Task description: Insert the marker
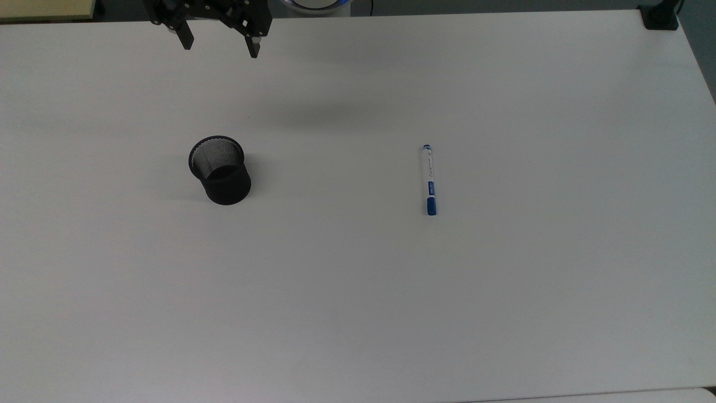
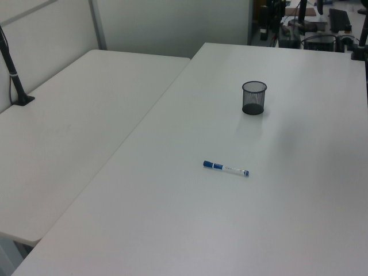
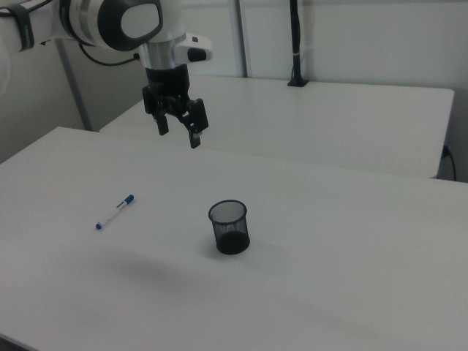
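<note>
The marker (image 1: pixel 429 179) lies flat on the counter (image 1: pixel 503 308), well apart from the mesh cup (image 1: pixel 220 169); the pincer (image 1: pixel 219 49) hangs high, spread and empty. A slim round barrel may roll or tilt if pinched off-centre

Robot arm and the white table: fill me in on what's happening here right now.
Nothing is being handled yet. The gripper hangs open in the air above the white table, holding nothing. The marker lies flat on the table, well apart from the black mesh cup, which stands upright. In the top view the cup is to the marker's left, and the gripper is at the top edge, nearer the cup than the marker.
</note>
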Controlling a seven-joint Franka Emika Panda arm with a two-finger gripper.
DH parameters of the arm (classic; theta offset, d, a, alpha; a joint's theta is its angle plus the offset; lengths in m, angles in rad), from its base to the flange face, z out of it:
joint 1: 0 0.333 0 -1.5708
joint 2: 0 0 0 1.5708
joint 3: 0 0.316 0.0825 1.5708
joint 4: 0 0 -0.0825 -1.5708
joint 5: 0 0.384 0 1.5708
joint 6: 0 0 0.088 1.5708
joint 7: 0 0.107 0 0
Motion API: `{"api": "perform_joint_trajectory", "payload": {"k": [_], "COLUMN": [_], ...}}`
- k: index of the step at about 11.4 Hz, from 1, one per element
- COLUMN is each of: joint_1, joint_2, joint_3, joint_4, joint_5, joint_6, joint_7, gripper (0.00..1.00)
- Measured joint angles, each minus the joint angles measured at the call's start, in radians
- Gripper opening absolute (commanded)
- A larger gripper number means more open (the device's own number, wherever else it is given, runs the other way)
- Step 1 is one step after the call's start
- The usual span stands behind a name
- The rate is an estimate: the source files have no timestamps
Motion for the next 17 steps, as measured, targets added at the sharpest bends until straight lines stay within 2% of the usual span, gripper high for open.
{"api": "perform_joint_trajectory", "payload": {"k": [12,14,17], "joint_1": [0.009,0.036,0.123], "joint_2": [0.002,0.019,0.065], "joint_3": [0.004,0.007,0.011], "joint_4": [-0.007,-0.009,-0.008], "joint_5": [0.000,0.000,0.000], "joint_6": [0.000,0.000,0.001], "joint_7": [0.000,0.001,0.008], "gripper": [1.00,1.00,1.00]}}
